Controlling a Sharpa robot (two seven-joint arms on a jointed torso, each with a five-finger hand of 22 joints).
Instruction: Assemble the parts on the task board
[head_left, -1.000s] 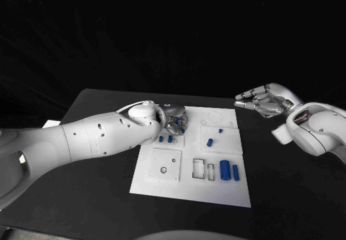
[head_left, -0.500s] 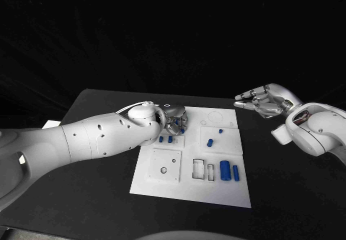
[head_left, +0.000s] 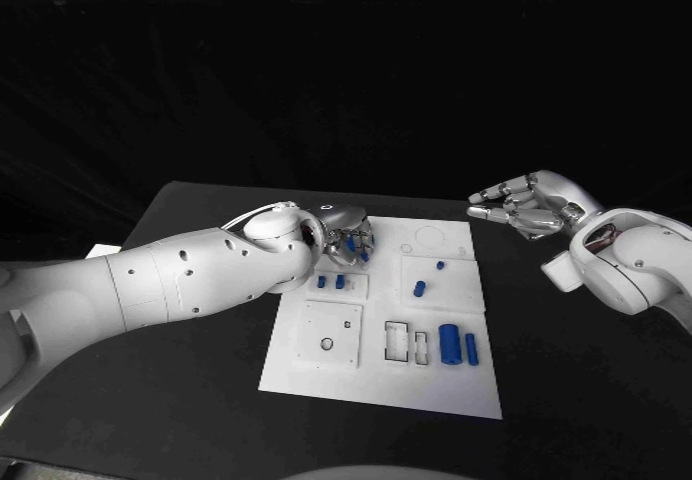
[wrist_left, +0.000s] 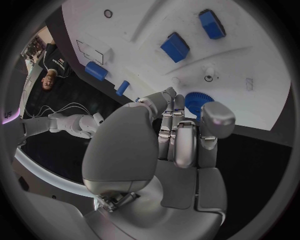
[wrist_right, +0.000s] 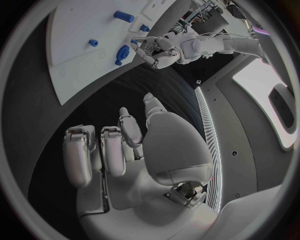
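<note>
left hand (wrist_left: 178, 135) pinches a small blue part beside the blue gear at the task board (head_left: 433, 385)'s far-left corner | right hand (head_left: 526, 203) curled, holding nothing, off the board | gear — likely light, stiff plastic; grip by its toothed rim

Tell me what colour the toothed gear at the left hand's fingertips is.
Blue. The gear shows best in the left wrist view, beside the left hand.

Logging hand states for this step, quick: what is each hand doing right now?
Left hand: fingers closed around a small blue part.
Right hand: holds nothing, fingers curled in.
</note>
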